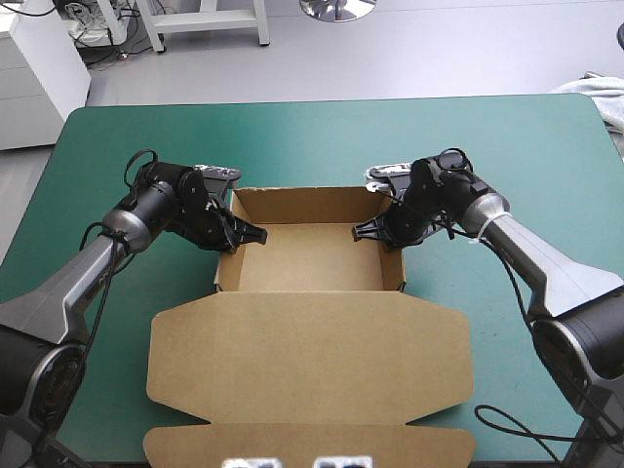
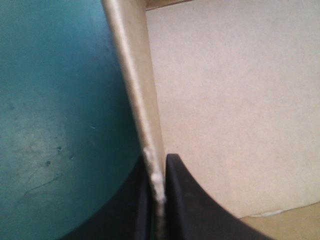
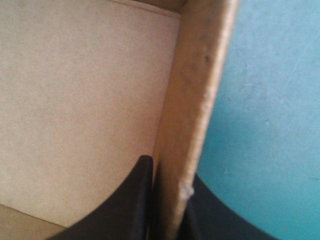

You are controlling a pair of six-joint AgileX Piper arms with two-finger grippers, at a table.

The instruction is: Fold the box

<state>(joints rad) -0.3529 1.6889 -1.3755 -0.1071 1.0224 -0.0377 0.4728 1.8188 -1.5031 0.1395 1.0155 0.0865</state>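
High view: box point(image 1: 310, 255) sits centre of the surface point(image 1: 292, 136) as an open tray, lid point(image 1: 310, 356) flat on the near side, left pincer point(image 1: 257, 235) clamped on its left wall point(image 1: 226, 265), right pincer point(image 1: 360, 232) on the right one

High view: camera above and behind the robot, facing forward and down. The desk point(image 1: 292, 127) fills the frame, far edge near the top. Left wrist view: very close, looking along the left tool point(image 2: 159, 200) onto the left wall point(image 2: 134, 85) of the box point(image 2: 240, 100). Right wrist view: equally close, along the right tool point(image 3: 167, 205) onto the right wall point(image 3: 200, 100). Both wrist views share the box floor point(image 3: 75, 100); the high view takes in both walls.
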